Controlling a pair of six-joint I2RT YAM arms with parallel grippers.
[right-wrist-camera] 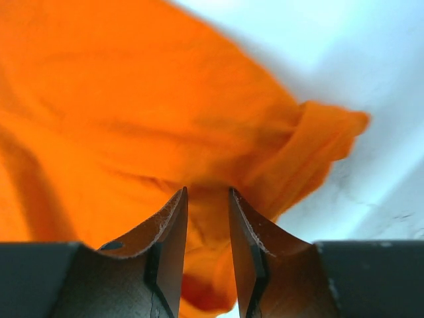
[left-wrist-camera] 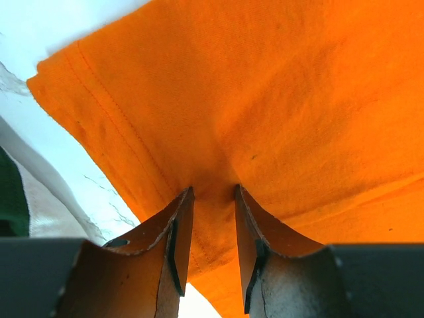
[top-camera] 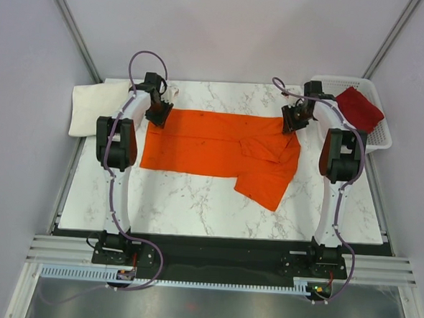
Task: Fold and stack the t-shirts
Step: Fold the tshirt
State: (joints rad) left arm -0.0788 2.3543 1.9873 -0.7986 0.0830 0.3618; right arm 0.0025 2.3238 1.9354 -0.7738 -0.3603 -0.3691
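Orange shirt [top-camera: 212, 148] lies spread flat mid-bench [top-camera: 195, 201], long side running left to right. Its right part is doubled over, with a flap slanting toward the near edge. Left jaws are low over its far left corner, right jaws low over its far right corner. Both wrist views show the jaws parted with orange cloth in the gap and nothing pinched, so released on both sides. Right wrist view is blurred, but a rolled hem or sleeve end pokes out just right of the jaws. Cream shirt [top-camera: 93, 107] sits folded at the far left edge of the bench. Red shirt [top-camera: 359, 107] is bunched in the basket [top-camera: 383, 141] at far right. Handling, my read: thin, light, fully limp cloth that holds no shape, so one corner lifted alone would drag and sag the rest. Not fragile, and more likely to cling and wrinkle than to slide. Best holds look like the stitched hem and the corners, where the cloth gives the jaws something thicker to bite. Take two corners at once and keep the edge taut between them. A mid-panel pinch would likely just bunch it. The doubled right side looks trickier, since its layers may part.
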